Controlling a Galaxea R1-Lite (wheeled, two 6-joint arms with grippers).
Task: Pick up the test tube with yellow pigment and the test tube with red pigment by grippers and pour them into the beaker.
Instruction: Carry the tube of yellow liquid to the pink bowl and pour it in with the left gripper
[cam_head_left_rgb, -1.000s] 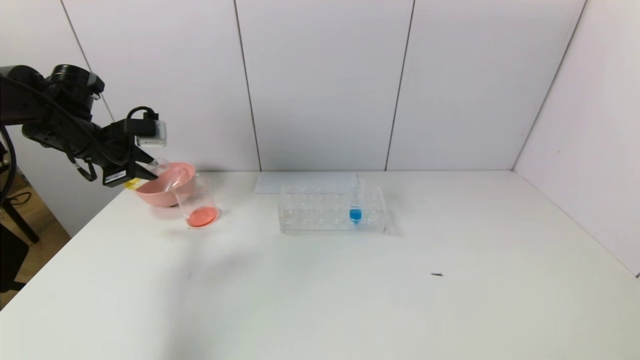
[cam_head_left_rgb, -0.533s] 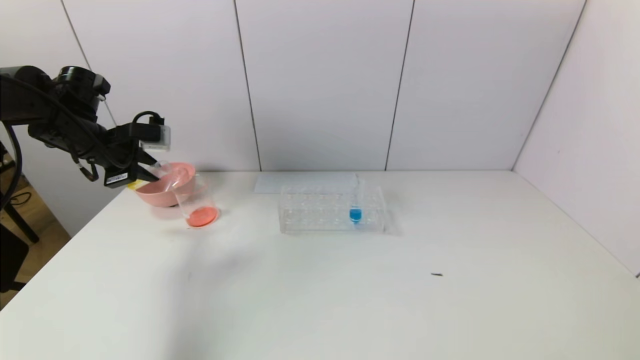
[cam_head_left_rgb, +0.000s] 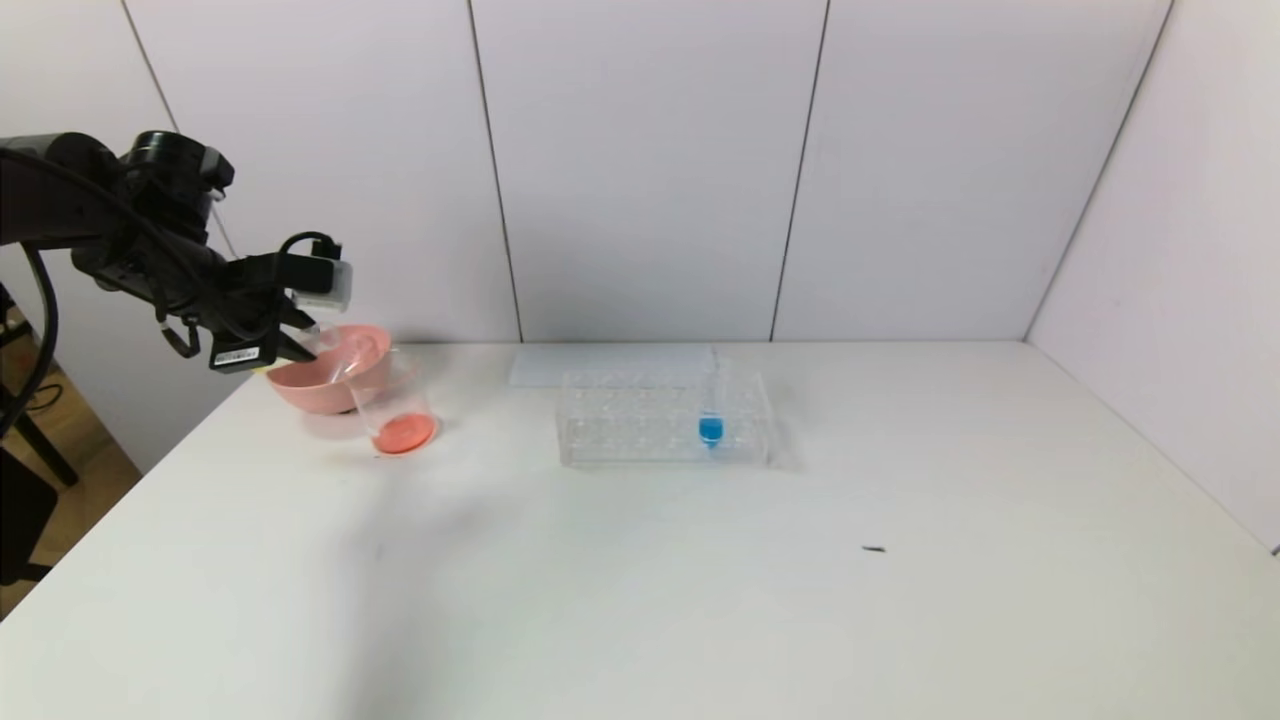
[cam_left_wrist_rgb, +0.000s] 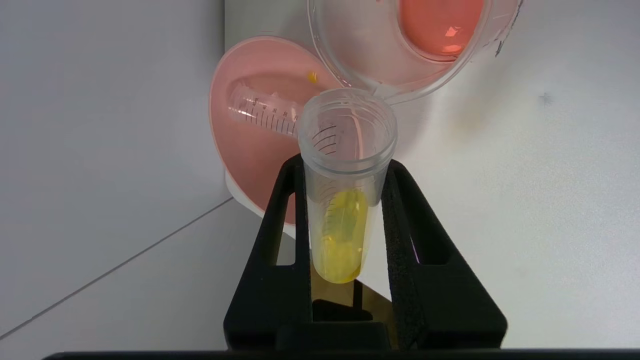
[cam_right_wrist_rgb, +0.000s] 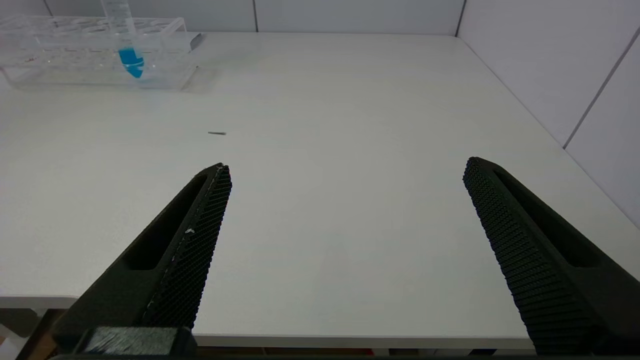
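Left claw (cam_left_wrist_rgb: 345, 170) clenched on the test tube with yellow pigment (cam_left_wrist_rgb: 344, 200).
Tube mouth tilted near the beaker (cam_left_wrist_rgb: 415, 45); right claw (cam_right_wrist_rgb: 345, 175) released above the counter (cam_right_wrist_rgb: 320, 100).

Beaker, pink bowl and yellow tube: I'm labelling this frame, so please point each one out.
beaker (cam_head_left_rgb: 404, 433): head view, on its red-filled bottom.
pink bowl (cam_head_left_rgb: 312, 392): head view, on its outer wall.
test tube with yellow pigment (cam_left_wrist_rgb: 340, 235): left wrist view, on the yellow liquid.

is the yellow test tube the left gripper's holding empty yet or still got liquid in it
Not empty. In the left wrist view the yellow test tube, clamped in the left gripper, holds yellow liquid at its bottom.
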